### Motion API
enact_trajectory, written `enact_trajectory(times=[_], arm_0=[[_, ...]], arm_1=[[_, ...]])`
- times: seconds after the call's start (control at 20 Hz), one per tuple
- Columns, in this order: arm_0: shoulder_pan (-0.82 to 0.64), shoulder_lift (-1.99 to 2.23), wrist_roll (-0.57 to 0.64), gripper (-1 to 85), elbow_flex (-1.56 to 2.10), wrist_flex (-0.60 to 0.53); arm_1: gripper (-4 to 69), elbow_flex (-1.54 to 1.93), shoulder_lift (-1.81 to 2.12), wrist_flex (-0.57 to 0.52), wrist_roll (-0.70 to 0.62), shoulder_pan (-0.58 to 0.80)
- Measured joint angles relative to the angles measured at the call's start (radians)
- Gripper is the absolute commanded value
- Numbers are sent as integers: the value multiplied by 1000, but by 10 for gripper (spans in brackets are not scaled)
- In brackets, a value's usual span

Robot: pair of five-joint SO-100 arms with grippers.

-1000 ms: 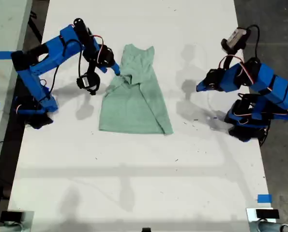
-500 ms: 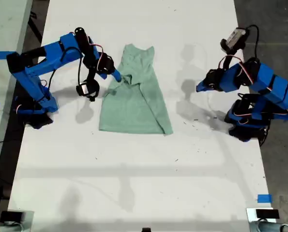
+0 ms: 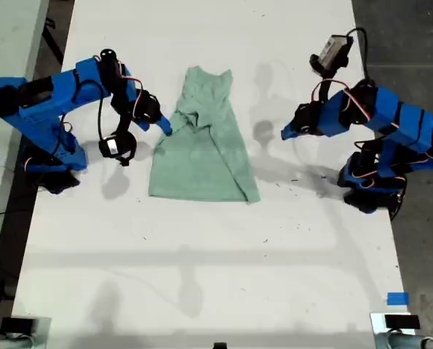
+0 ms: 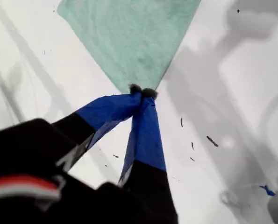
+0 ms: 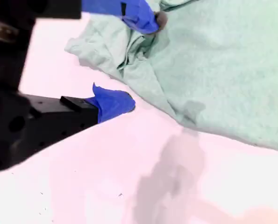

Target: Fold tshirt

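**Q:** What stood at the exterior view's left?

**A:** My second gripper, jaws spread wide at the bunched left edge of the tshirt, gripping nothing. The tshirt lay partly folded on the middle of the table.

**Q:** And at the right?

**A:** My first gripper hung pinched together, empty, well apart from the cloth. The likely risk was that closing on that loose bunch would catch only one layer and drag the fold askew.

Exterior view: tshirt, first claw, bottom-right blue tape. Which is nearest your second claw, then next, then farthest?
1. tshirt, middle, right at my second claw.
2. my first claw, exterior view's right.
3. blue tape, exterior view's lower right corner.
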Motion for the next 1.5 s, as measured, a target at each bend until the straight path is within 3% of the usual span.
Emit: enact_trajectory(times=[0.4, 0.7, 0.75, 0.8, 0.85, 0.95, 1.15, 1.25, 1.5], arm_0=[[249, 106, -245, 203, 120, -8], [325, 163, -322, 201, 156, 6], [325, 163, -324, 201, 156, 6], [325, 163, -325, 200, 156, 6], [325, 163, -325, 200, 161, 6], [325, 164, -325, 201, 169, 6], [325, 164, -325, 201, 183, 6], [325, 167, -325, 201, 193, 3], [325, 222, -331, 198, 242, -6]], arm_1=[[-12, -382, -393, 114, 0, -198], [-12, -433, -446, 133, 0, -249], [4, -433, -453, 133, 0, -249], [106, -433, -462, 133, 0, -250], [289, -433, -477, 133, -2, -250], [246, -433, -518, 133, -29, -261], [265, -433, -690, 130, -100, -291], [255, -428, -770, 81, -129, -304], [222, -189, -805, -166, -149, -310]])
